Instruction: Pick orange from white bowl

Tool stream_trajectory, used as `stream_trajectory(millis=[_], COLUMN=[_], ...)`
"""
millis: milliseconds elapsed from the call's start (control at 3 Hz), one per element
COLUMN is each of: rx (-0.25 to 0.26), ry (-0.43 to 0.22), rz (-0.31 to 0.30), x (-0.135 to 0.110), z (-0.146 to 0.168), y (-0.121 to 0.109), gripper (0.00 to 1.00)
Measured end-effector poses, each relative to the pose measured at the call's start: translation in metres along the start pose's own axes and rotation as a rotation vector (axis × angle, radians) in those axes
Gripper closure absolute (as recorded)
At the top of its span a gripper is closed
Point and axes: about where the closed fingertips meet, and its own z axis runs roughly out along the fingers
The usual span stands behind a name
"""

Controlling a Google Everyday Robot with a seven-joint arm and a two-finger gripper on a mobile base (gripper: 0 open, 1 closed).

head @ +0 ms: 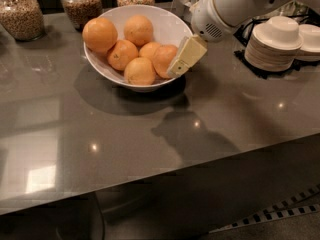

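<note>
Orange (163, 60) in white bowl (169, 26); gripper (176, 69) at bowl's right rim; jars (81, 6) behind, dish stack (272, 45) right.

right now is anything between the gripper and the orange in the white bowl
Nothing visible does. The gripper is at the right rim of the white bowl, right beside the nearest orange. The other oranges press against that one only on its left, away from the gripper.
</note>
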Motion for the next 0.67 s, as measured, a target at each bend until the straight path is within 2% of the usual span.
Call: stream_trajectory(millis=[667], rx=[-0.020], ry=[-0.024], rz=[0.080], x=[-0.004], z=[0.033], y=[-0.002], gripper=[0.30])
